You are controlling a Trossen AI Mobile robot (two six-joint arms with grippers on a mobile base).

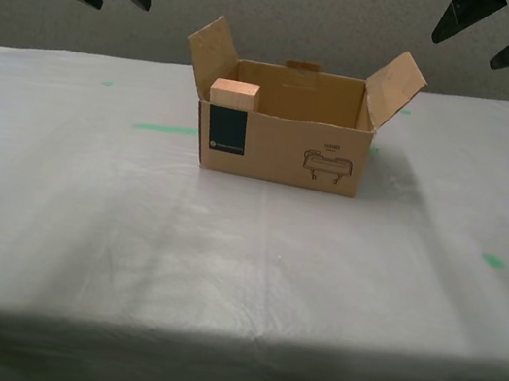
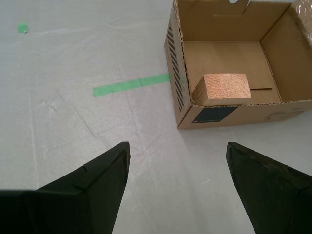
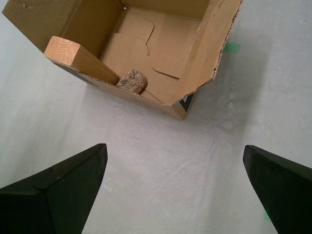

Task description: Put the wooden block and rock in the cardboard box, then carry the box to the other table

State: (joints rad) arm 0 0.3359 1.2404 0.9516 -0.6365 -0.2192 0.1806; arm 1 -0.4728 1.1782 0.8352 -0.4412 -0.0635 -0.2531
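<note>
Both grippers, first (image 3: 173, 187) and second (image 2: 178, 183), hang wide open and empty above the table (image 1: 239, 277), box (image 1: 281, 151) delivered with block (image 1: 234, 94) and rock (image 3: 131, 81) inside; task appears complete, retraction only remains.

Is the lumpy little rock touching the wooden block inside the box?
Cannot tell. In the first wrist view the lumpy beige-grey rock lies right at the lower end of the pale tan wooden block in the brown cardboard box, but no gap or contact shows plainly.
</note>
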